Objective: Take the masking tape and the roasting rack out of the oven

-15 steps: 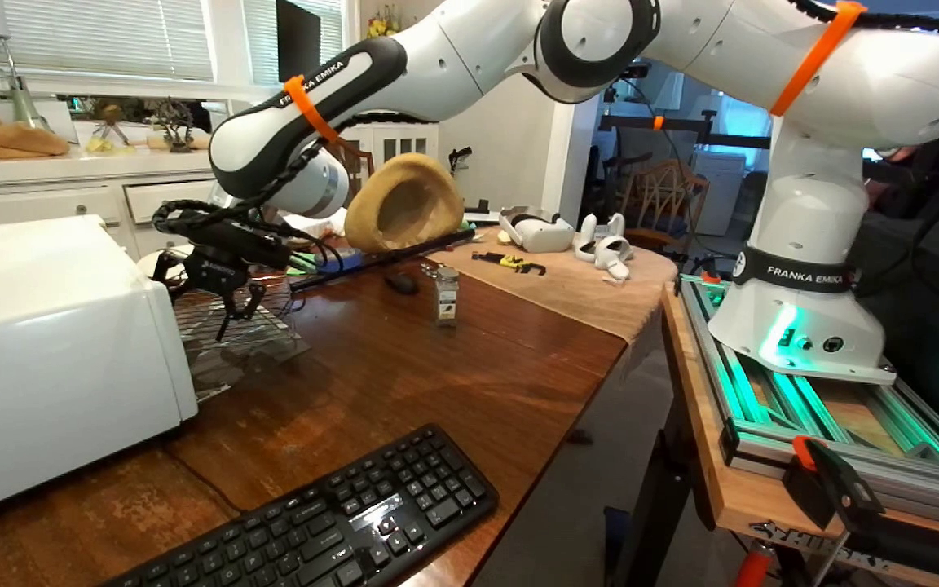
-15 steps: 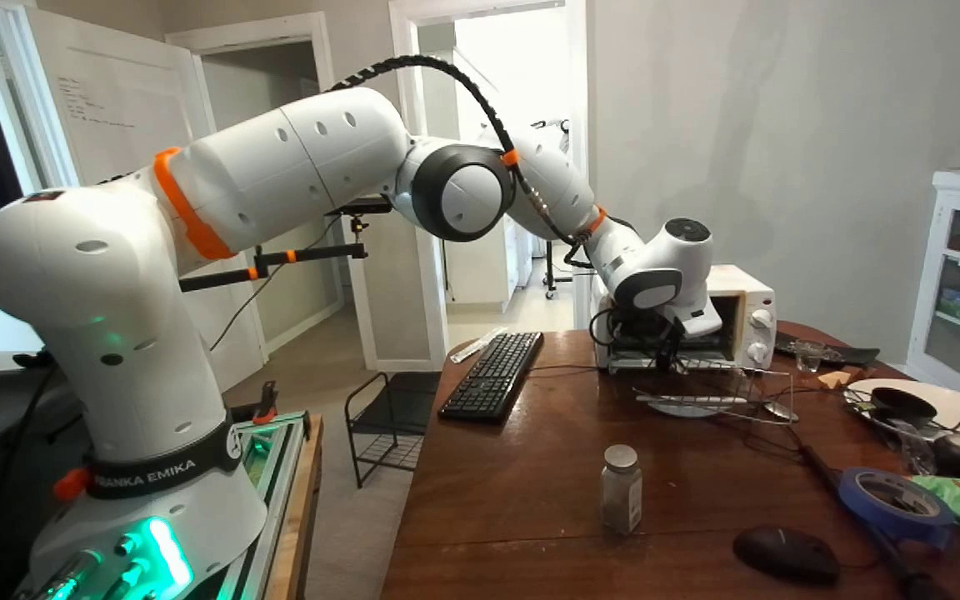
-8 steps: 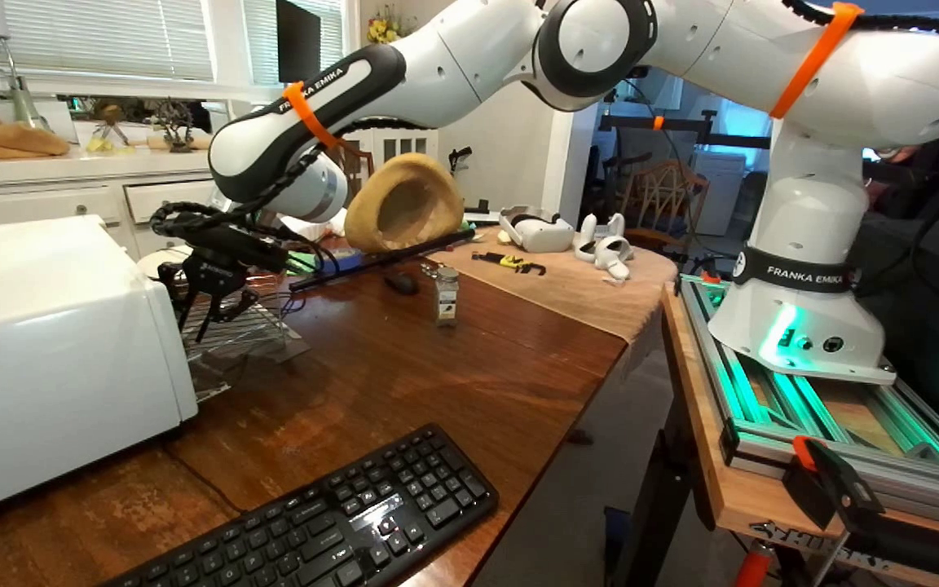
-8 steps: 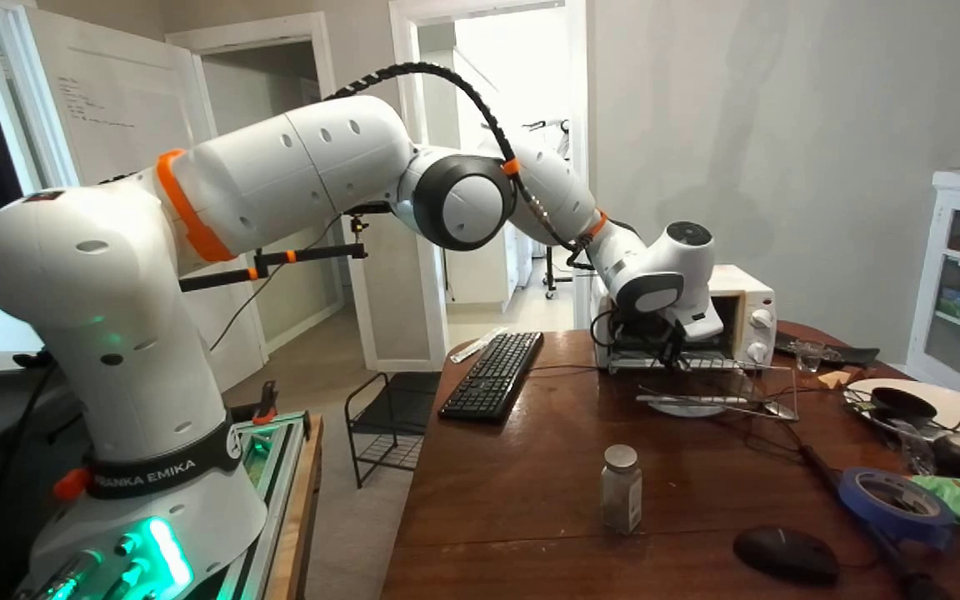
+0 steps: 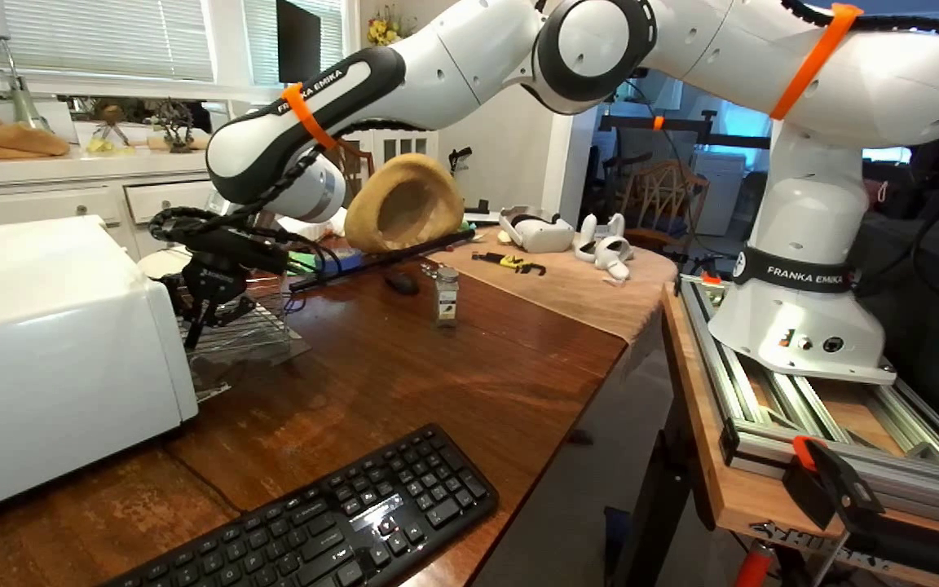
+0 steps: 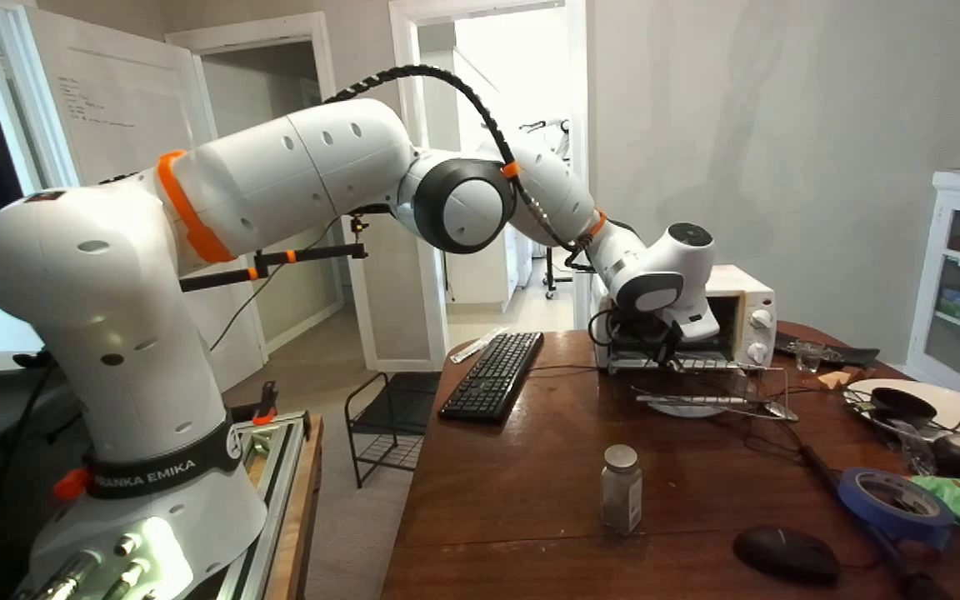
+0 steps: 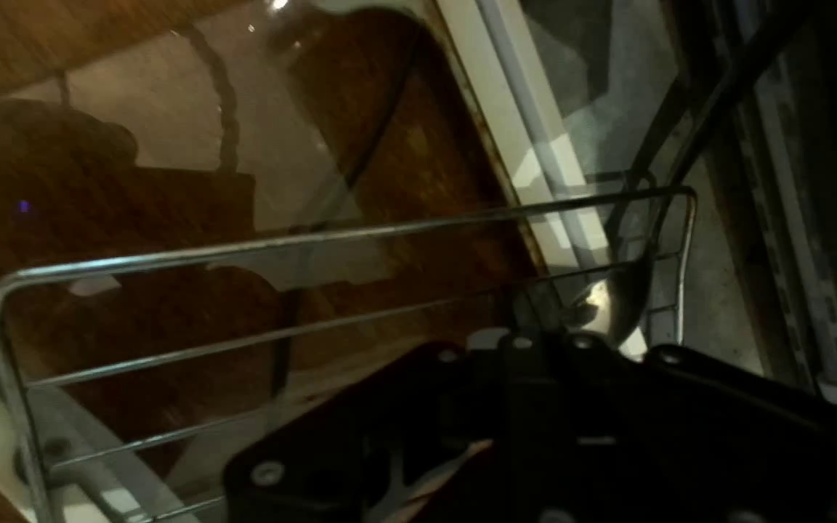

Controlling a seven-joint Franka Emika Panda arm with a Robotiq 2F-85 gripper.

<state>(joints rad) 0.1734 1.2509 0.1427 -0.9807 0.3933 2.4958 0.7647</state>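
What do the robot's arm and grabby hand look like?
The smooth, shiny white arm has rounded segments with black trim. Bright orange straps wrap around it, and a ribbed black cable runs along it. A wide black band near the bottom says FRANKA EMIKA in white letters. The black, angular gripper has jointed sides and small round silvery screws.

Your white jointed arm point(image 6: 363, 158): banded orange, ringed black | your black linkage gripper point(image 5: 192, 339): dotted silver | white boxy oven point(image 5: 54, 342): dark inside | silvery-grey wire-grid roasting rack point(image 7: 353, 233) | black rectangular keyboard point(image 6: 492, 377): lettered pale | near right in an exterior view, blue ring-shaped tape roll point(image 6: 876, 518) | reddish-brown wooden table point(image 6: 530, 500): mottled paler
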